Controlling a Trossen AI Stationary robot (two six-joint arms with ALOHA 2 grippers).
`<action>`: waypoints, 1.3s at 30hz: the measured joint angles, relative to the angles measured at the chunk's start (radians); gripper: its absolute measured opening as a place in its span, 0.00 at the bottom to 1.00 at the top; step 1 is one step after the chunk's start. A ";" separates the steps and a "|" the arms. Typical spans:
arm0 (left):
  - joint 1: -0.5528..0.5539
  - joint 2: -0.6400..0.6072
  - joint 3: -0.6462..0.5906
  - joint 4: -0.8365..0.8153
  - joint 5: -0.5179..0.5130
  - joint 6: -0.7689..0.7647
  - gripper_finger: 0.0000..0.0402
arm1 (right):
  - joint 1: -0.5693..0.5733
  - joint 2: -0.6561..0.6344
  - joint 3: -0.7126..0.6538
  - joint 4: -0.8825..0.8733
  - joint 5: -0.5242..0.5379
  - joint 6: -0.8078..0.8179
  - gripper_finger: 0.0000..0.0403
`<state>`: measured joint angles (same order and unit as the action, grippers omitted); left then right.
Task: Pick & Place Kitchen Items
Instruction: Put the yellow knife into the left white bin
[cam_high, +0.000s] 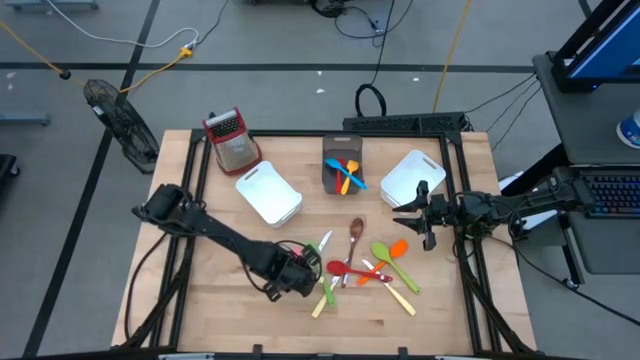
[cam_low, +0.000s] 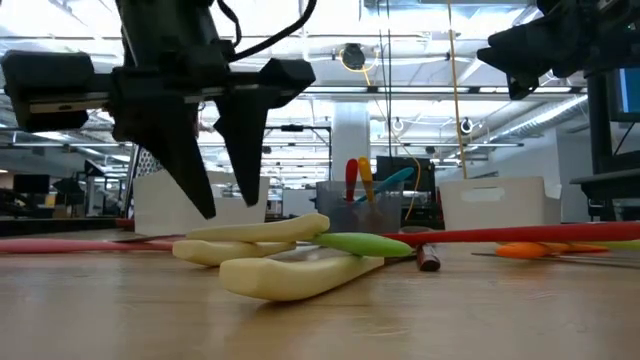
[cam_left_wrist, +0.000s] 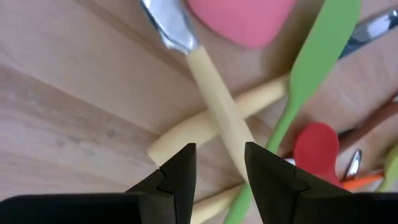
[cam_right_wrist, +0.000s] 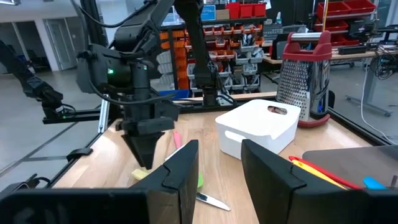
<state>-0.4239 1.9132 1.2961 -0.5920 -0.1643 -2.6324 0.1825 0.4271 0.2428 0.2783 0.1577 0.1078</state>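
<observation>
Left gripper (cam_left_wrist: 219, 174) open above crossed cream handles (cam_left_wrist: 217, 115); one handle runs lengthwise between its fingers. Right gripper (cam_high: 424, 216) open, empty.

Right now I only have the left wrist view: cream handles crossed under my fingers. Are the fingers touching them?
Observer: No. In the low view the left gripper hangs open above the cream handles, with air under its tips.
Operator: Where is the other arm?
Observer: The right gripper waits open and empty near the table's right edge, beside a white bin.
Operator: Anything in the bins?
Observer: The grey bin holds a few utensils: blue, red and yellow.
</observation>
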 joint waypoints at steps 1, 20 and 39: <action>0.005 -0.001 0.000 -0.007 0.000 0.000 0.35 | 0.000 0.000 0.000 0.000 0.000 0.000 0.28; 0.038 -0.001 0.000 -0.048 0.080 0.003 0.35 | 0.000 0.000 0.000 0.000 0.003 0.000 0.28; 0.060 0.041 -0.002 -0.034 0.080 -0.008 0.35 | 0.000 0.000 0.000 0.000 0.003 0.000 0.28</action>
<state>-0.3642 1.9543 1.2943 -0.6263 -0.0848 -2.6399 0.1822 0.4271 0.2428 0.2785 0.1609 0.1074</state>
